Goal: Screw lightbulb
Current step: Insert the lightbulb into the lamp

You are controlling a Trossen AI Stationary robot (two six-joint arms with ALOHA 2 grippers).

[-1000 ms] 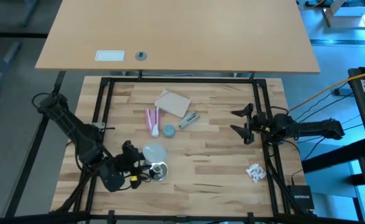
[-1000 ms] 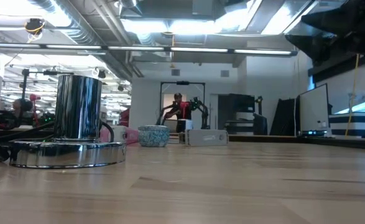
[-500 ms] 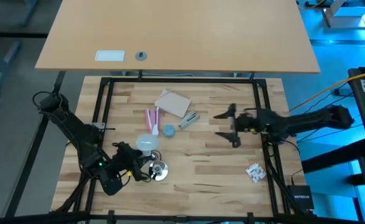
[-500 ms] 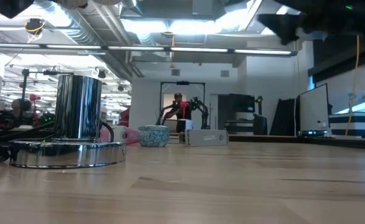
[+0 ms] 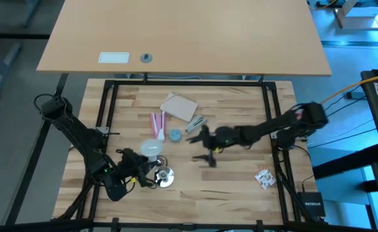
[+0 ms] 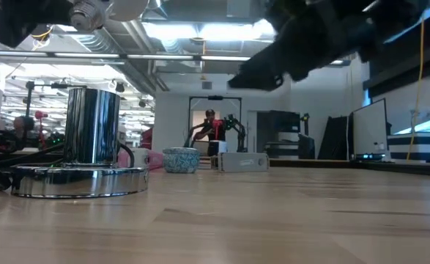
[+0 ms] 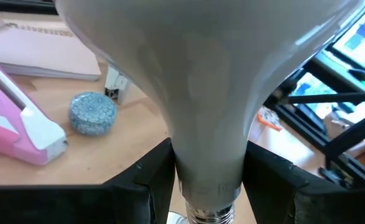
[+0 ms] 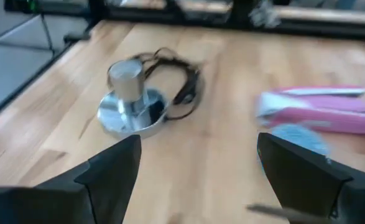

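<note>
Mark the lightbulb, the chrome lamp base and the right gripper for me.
lightbulb (image 7: 201, 81): left wrist view, on its white dome.
chrome lamp base (image 8: 131, 111): right wrist view, on its disc.
right gripper (image 5: 205, 147): high view, midway between the fingertips.

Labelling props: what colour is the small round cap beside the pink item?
Speckled light blue cap; left wrist view shows it best.

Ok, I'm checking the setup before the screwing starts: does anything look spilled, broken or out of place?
Nothing stands out. The left gripper holds the lightbulb intact by its neck, the socket base stands upright on the table, and the right gripper is open, holding nothing.
</note>
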